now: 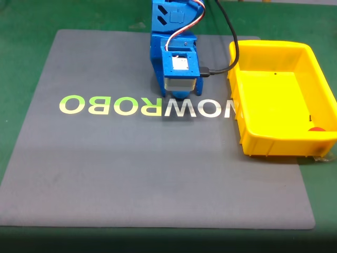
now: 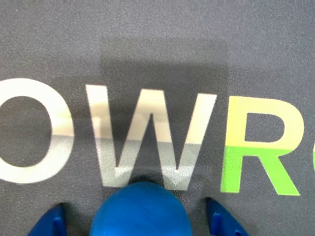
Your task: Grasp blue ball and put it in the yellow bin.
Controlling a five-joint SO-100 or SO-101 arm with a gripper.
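Grey mat [image 1: 131, 174] on a green surface [image 1: 26, 63]

The mat carries large lettering [image 1: 147, 107] (green at the left of the fixed view, white toward the right, upside down there), and the wrist view reads it upright as O, W, R. A black cable [image 1: 231, 39] curves down over the mat's far edge. A small red ball [image 1: 316, 128] lies at the right.
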